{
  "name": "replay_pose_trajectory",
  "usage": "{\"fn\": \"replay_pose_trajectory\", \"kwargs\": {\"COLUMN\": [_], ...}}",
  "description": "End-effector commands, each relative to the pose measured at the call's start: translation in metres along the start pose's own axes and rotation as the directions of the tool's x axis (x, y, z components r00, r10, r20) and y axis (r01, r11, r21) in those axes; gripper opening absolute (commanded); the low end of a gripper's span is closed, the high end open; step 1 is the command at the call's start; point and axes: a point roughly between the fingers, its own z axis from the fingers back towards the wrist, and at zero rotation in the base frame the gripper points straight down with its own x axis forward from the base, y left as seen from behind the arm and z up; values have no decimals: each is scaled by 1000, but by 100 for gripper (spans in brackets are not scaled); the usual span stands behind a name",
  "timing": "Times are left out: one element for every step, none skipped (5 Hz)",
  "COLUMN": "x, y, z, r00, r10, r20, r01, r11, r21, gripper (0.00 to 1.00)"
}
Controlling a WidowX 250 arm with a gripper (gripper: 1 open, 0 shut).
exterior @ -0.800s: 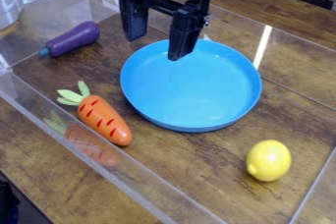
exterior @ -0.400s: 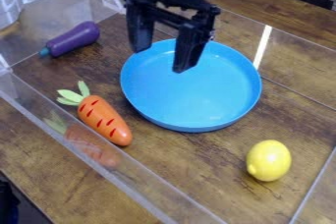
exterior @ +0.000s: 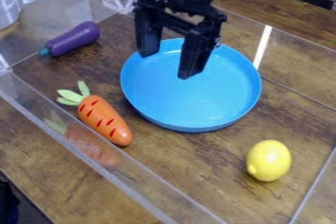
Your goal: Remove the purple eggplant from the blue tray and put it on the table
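The purple eggplant [exterior: 71, 38] lies on the wooden table [exterior: 184, 174] at the far left, outside the blue tray [exterior: 192, 88] and well apart from it. The round tray sits in the middle with nothing inside it. My black gripper [exterior: 171, 58] hangs over the tray's back-left rim with its two fingers spread wide and nothing between them. It is to the right of the eggplant, a good gap away.
An orange carrot [exterior: 100, 116] with green leaves lies left of the tray near the front. A yellow lemon [exterior: 269, 160] rests at the front right. A clear plastic wall [exterior: 39, 98] runs along the left and front sides.
The gripper has moved a little toward the front and right, further over the tray, still open. The eggplant, carrot and lemon have not moved.
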Motion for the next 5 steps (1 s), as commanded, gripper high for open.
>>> {"fn": "replay_pose_trajectory", "kwargs": {"x": [-4, -7, -4, 1, 4], "y": [15, 25, 23, 18, 13], "z": [23, 31, 40, 41, 39], "r00": [997, 995, 994, 994, 995], "r10": [-9, -34, -14, -9, -9], "r20": [75, 89, 104, 113, 104], "r01": [8, 33, 12, 7, 7], "r11": [1000, 999, 1000, 1000, 1000], "r21": [6, 13, 21, 22, 21], "gripper": [100, 100, 100, 100, 100]}}
